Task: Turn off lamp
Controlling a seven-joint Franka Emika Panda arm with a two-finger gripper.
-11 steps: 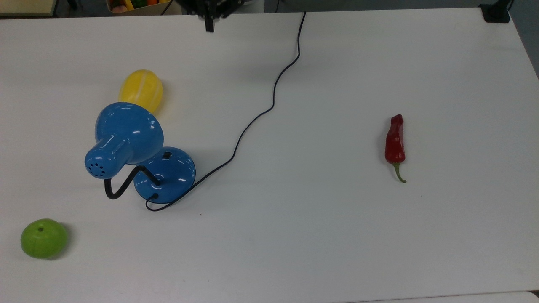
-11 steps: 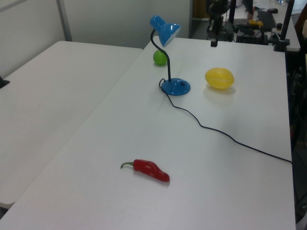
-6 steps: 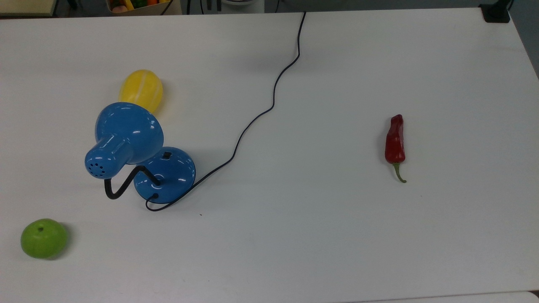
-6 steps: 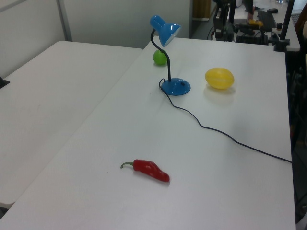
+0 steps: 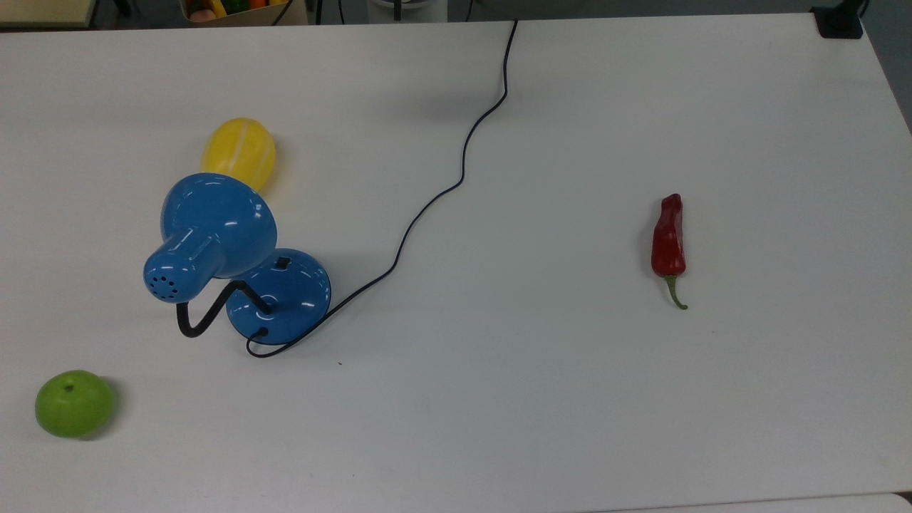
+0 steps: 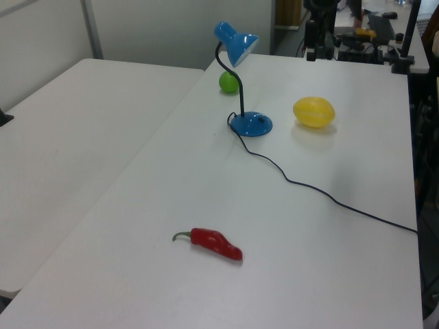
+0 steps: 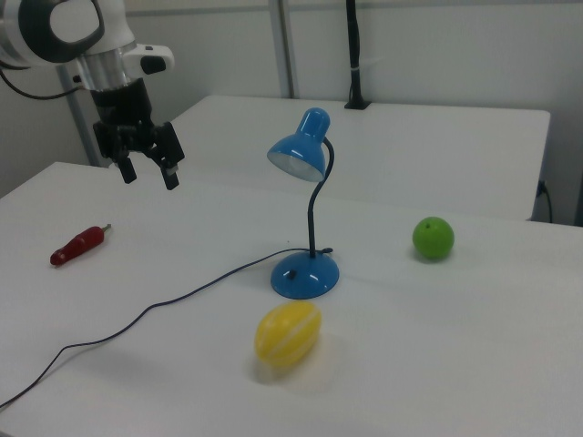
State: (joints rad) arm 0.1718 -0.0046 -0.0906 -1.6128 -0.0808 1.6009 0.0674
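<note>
The lamp (image 5: 235, 263) stands on the white table (image 5: 570, 399), toward the top view's left, with its round blue base (image 5: 279, 296) flat on the surface and a small black switch (image 5: 282, 263) on top of the base. The black neck (image 7: 318, 202) rises from the base and bends over to the blue shade (image 7: 300, 148), which faces down and sideways. A thin black cord (image 5: 456, 178) runs from the base in loose curves to the table's far edge in the top view.

The gripper (image 7: 148, 167) hangs in the air well apart from the lamp, toward the right view's left, above the table and touching nothing. Its two fingers stand spread with a clear gap between them and hold nothing.

A yellow fruit (image 5: 239, 152) lies just beside the lamp. A green fruit (image 5: 74, 403) sits near the table's corner at the top view's lower left. A red chili pepper (image 5: 668, 241) lies well apart on the top view's right.
</note>
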